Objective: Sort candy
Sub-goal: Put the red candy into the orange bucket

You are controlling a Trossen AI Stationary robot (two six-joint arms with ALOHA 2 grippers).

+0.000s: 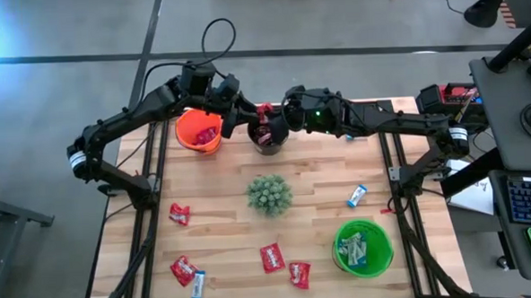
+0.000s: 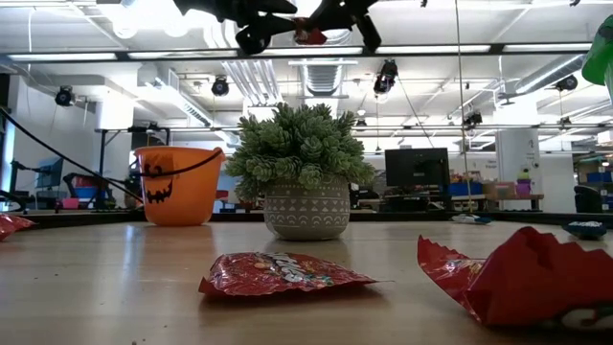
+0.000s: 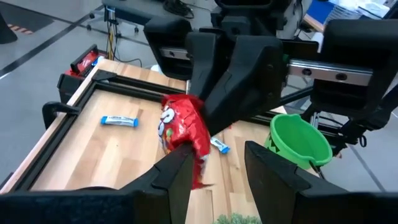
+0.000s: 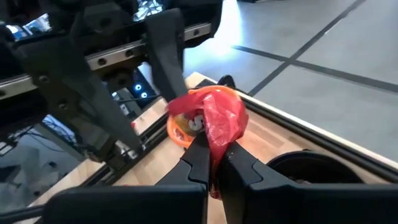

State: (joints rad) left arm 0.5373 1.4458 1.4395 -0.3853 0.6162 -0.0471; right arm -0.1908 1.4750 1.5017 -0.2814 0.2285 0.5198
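Observation:
A red candy packet (image 1: 264,111) hangs in the air above the black bucket (image 1: 267,138), between both grippers. My right gripper (image 4: 214,165) is shut on it, reaching in from the table's right. My left gripper (image 3: 217,168) is open and faces it from the left, beside the orange bucket (image 1: 199,131). The packet's lower end (image 3: 198,163) sits between the left fingers. More red candies (image 1: 272,256) and light blue ones (image 1: 356,196) lie flat on the table. The green bucket (image 1: 362,245) holds blue and white candies. My right gripper pinches the red packet between its two fingers (image 4: 200,152) at one end (image 4: 216,146), coming roughly level from the table's right. The packet is lifted clear and stands crumpled beyond the fingertips. My left gripper: the packet's edge lies close against one finger (image 3: 180,163); I cannot tell whether they touch.
A spiky green plant in a pot (image 1: 269,194) stands mid-table. The orange bucket holds red candies. Loose candies lie near the table's near edge (image 1: 299,273) and left side (image 1: 179,213). Dark frame rails (image 1: 150,185) run along both sides of the table.

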